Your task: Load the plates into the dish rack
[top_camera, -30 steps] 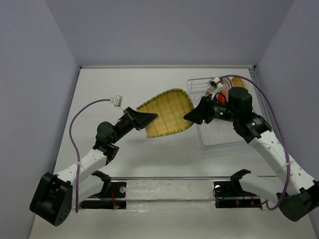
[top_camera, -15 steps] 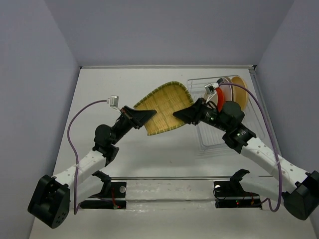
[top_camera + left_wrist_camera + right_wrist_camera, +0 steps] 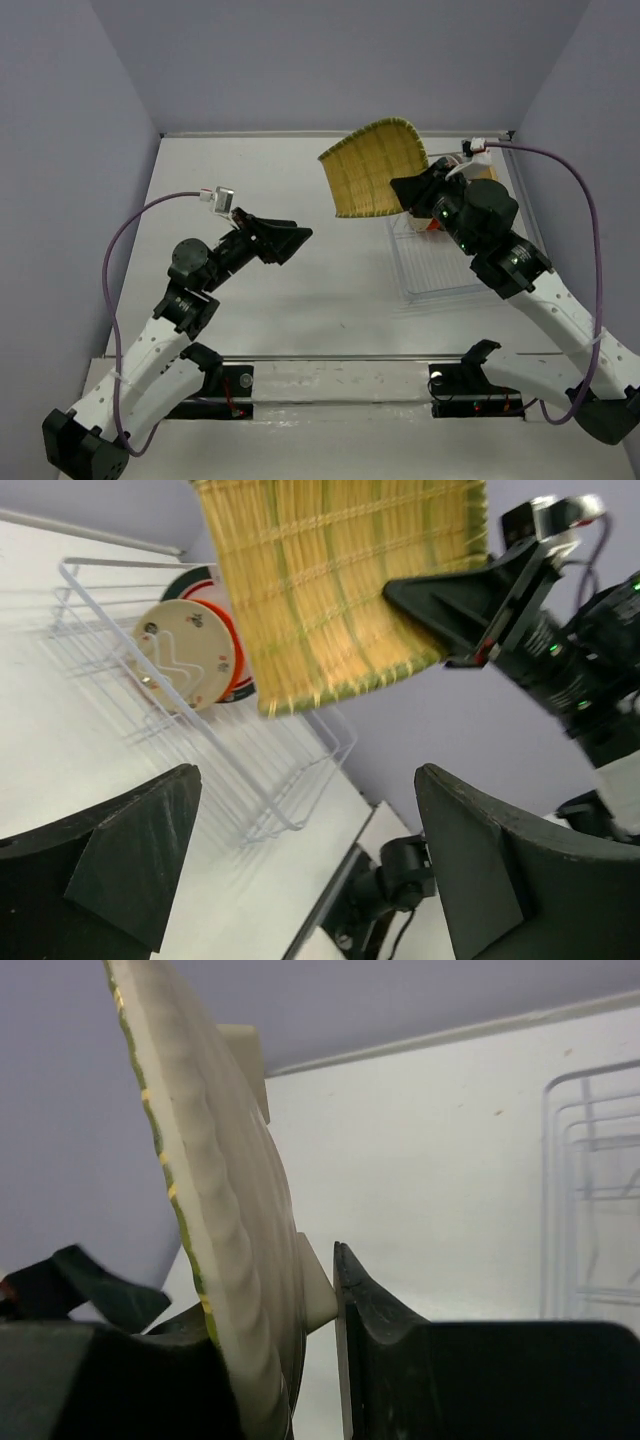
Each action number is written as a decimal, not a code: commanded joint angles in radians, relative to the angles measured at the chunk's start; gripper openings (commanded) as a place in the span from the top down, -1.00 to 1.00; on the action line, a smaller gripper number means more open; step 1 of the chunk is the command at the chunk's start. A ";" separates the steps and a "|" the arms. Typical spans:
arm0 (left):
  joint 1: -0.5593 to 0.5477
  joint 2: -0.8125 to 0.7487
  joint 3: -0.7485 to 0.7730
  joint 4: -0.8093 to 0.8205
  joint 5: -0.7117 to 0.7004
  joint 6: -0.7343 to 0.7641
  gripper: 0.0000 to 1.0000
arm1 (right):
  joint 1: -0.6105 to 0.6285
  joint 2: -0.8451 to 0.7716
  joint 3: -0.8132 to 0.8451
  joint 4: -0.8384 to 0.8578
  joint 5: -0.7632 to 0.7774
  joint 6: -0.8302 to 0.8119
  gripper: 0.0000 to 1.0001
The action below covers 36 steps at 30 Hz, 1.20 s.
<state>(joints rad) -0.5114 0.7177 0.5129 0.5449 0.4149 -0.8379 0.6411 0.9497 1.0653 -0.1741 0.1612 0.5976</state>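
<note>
My right gripper [image 3: 405, 192] is shut on the edge of the ribbed yellow-green oblong plate [image 3: 372, 168], which it holds up on edge in the air just left of the dish rack [image 3: 440, 272]. In the right wrist view the plate [image 3: 205, 1180] stands clamped between the jaws [image 3: 290, 1295]. My left gripper [image 3: 290, 238] is open and empty, high over the table to the plate's left. Past its wide jaws [image 3: 308, 780], the left wrist view shows the plate [image 3: 330, 580] and the rack [image 3: 290, 770], in which a small beige patterned plate [image 3: 185, 655] stands upright before an orange one [image 3: 236, 670].
The rack's near half holds bare wire slots [image 3: 590, 1190]. A clear rail [image 3: 340, 362] with two black clamps runs along the near table edge. Purple walls close in at the left, back and right. Cables loop above both arms.
My left gripper has let go of the oblong plate and risen a little. The right gripper closed on it and lifted it up and to the right, toward the rack.
</note>
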 commanded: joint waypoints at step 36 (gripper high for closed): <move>0.036 -0.222 0.147 -0.606 -0.268 0.569 -0.98 | -0.162 0.621 0.559 -0.533 0.563 -0.328 0.86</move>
<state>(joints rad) -0.4820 0.5011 0.6624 -0.0811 0.1406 -0.2890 0.4789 1.5742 1.5730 -0.8032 0.7181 0.2764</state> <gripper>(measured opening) 0.990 0.303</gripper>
